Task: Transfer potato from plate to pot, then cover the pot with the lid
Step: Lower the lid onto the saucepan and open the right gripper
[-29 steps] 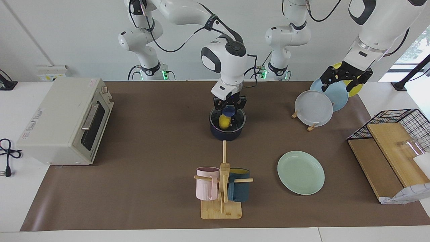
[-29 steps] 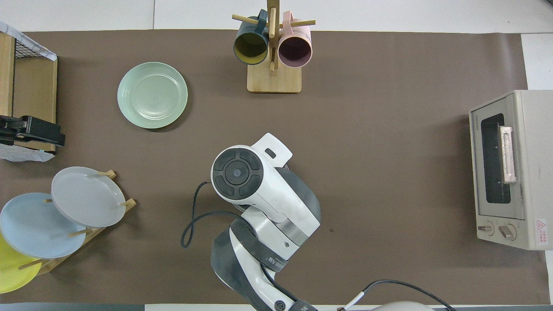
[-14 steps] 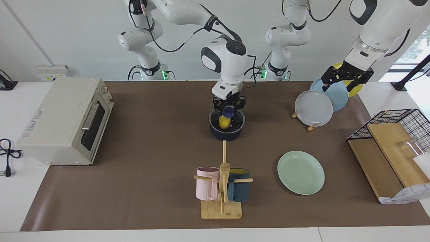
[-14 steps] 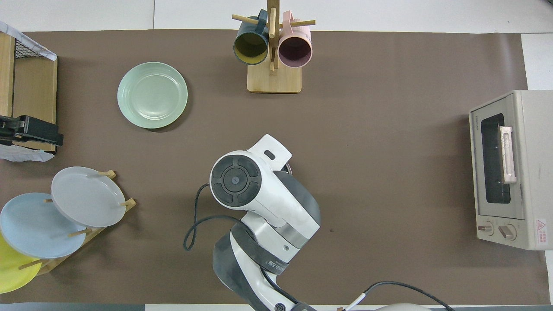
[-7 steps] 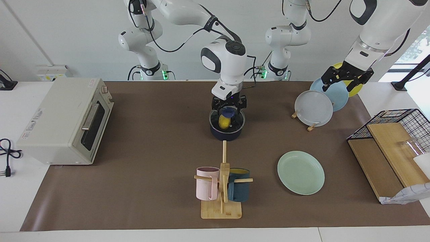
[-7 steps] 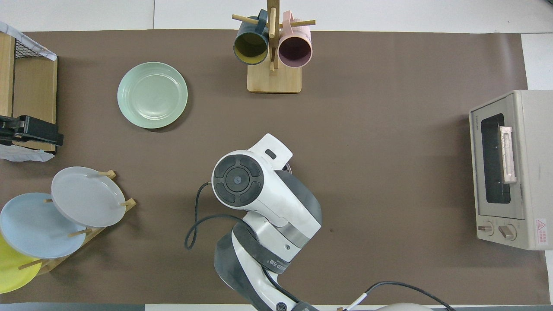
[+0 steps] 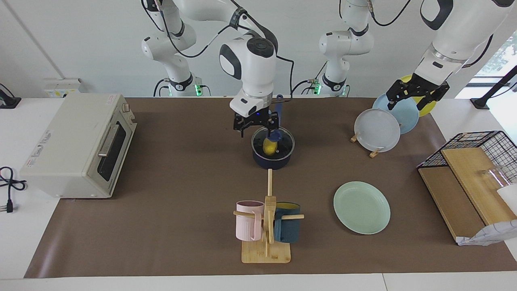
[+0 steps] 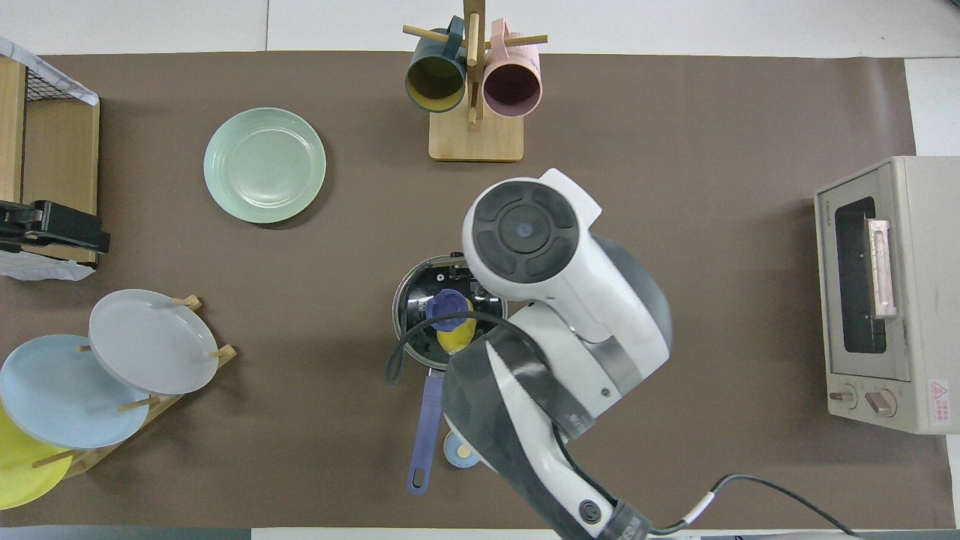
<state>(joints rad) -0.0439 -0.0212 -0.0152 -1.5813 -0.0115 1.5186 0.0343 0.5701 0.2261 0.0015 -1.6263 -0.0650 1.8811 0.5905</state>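
Looking down, I see my right gripper (image 7: 256, 126) empty, jaws wide, just beside the lid (image 7: 273, 141) covering the pot (image 7: 271, 160); left gripper (image 7: 416, 97) waits wide.

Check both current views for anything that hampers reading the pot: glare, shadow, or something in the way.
Facing view: even light, soft shadows; the glass lid shows the potato inside the pot without glare. Overhead view: the right arm covers part of the pot's rim and its own claw; small highlights on the lid, potato readable under the knob.
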